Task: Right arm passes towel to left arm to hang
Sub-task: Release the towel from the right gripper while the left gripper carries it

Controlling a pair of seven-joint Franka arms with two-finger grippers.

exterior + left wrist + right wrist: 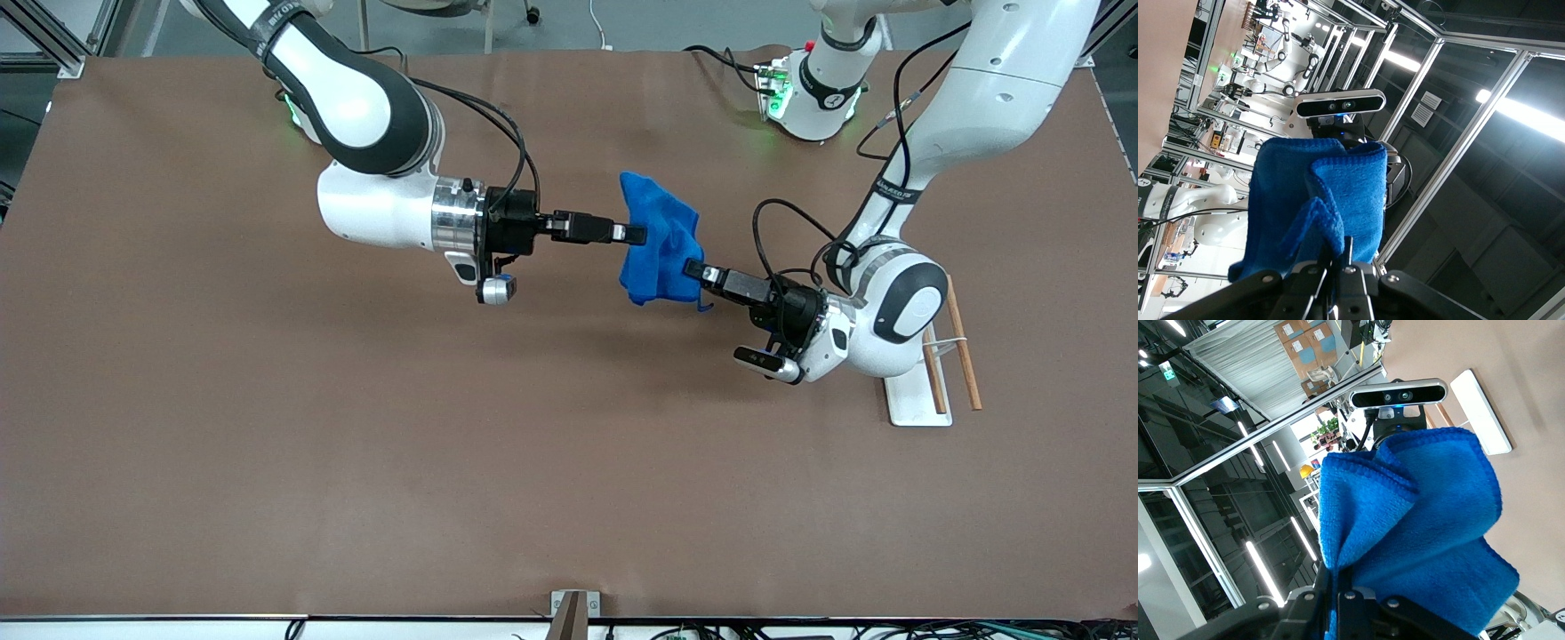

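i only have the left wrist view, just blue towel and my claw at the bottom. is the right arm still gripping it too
Observer: Yes. In the front view the right claw is clamped on one side of the towel while the left claw pinches the other side.
Operator: is the towel touching the table
Observer: It doesn't look so. It hangs bunched between the two claws, above the brown table.
Operator: where's the rack, i can't see it
Observer: The rack, white base with wooden rods, stands at the left arm's end of the table, partly under the left arm's wrist.
Operator: anything on it
Observer: Nothing hangs on the rods that show.
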